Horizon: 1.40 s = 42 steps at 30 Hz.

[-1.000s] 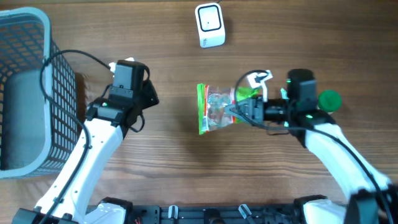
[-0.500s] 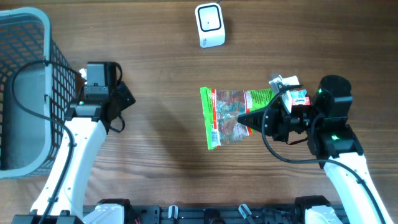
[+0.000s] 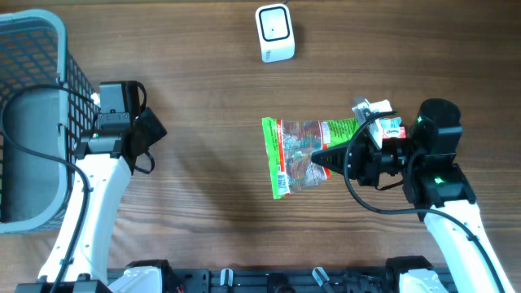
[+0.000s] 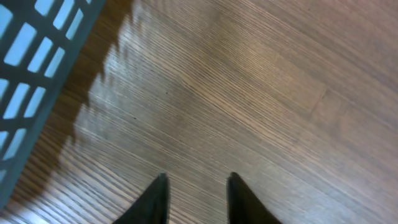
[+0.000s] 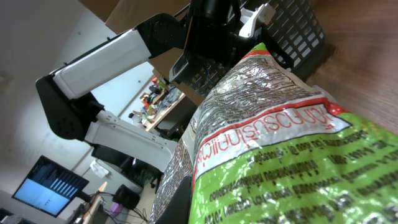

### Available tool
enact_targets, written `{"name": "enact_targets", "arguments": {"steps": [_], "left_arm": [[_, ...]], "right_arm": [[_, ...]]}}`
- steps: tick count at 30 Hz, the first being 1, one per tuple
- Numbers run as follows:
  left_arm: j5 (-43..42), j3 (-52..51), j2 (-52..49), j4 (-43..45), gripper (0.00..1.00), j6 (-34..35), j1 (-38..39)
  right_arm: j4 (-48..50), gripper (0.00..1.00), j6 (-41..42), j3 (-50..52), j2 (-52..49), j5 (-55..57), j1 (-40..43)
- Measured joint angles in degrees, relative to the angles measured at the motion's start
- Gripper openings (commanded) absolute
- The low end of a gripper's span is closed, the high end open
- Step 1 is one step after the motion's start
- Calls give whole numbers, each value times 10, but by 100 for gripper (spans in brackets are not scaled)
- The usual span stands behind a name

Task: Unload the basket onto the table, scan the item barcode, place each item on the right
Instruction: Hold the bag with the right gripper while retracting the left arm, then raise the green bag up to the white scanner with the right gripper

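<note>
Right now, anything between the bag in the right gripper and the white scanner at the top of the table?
Nothing visible. The snack bag hangs in the right gripper, and only bare table lies between it and the scanner. The left gripper is off by the basket, out of that path.

Legible Thai txt on pkt (image 5: 280, 155)

Wide bare wood runs down the middle of the table (image 3: 212, 98), plenty of room to pass. Right of centre, the snack packet (image 3: 297, 155), clamped in the right gripper (image 3: 321, 156), hangs over the table. On the far side the white scanner (image 3: 274, 32) stands alone. Hard left, the mesh basket (image 3: 32, 122) walls the edge, with the left gripper (image 4: 196, 186) just beside it, jaws apart over bare wood.
</note>
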<state>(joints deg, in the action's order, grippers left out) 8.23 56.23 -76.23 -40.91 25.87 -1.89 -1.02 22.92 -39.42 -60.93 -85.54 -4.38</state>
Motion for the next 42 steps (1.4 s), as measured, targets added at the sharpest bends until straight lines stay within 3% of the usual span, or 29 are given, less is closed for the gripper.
{"name": "enact_targets", "arguments": {"steps": [1,2,3,4,18,22,27,34,37,42], "left_arm": [[1,0,0,0,43,-1,0],[1,0,0,-1,56,1,0],[1,0,0,-1,87,2,0],[1,0,0,-1,100,1,0],[1,0,0,-1,100,1,0],[1,0,0,-1,100,1,0],[1,0,0,-1,100,1,0],[1,0,0,-1,100,1,0],[1,0,0,-2,100,1,0],[1,0,0,-2,100,1,0]], "right_arm": [[0,5,0,0,0,0,0],[0,4,0,0,0,0,0],[0,4,0,0,0,0,0],[0,4,0,0,0,0,0],[-2,4,-7,0,0,29,0],[-30,4,-42,0,0,55,0],[-173,4,-142,0,-15,193,-24],[-218,4,-183,-18,-56,353,-59],[-294,4,-182,-93,-72,384,-59],[-505,4,-217,-352,-153,420,-64]]}}
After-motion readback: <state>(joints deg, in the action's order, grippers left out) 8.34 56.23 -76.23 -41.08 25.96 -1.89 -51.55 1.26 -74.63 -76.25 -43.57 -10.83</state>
